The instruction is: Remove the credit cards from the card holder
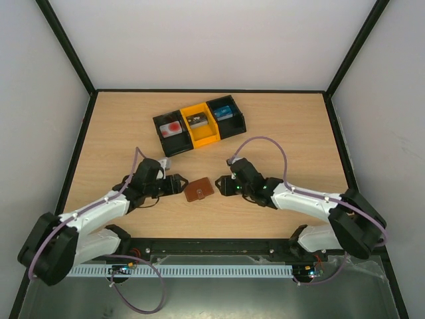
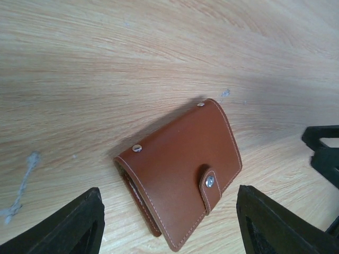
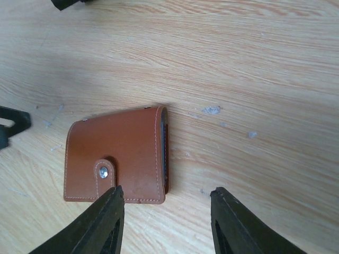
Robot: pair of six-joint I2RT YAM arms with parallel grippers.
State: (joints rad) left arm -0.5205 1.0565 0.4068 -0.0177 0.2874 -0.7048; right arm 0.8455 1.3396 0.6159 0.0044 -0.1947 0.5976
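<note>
L end effector [image 1: 179, 185] & R end effector [image 1: 220, 183] open, flanking closed card holder [image 1: 198, 191].

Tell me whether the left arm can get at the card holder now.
Probably yes: the card holder lies flat on the table just ahead of the open left pincer, nothing between; the right pincer sits close on the other side.
</note>
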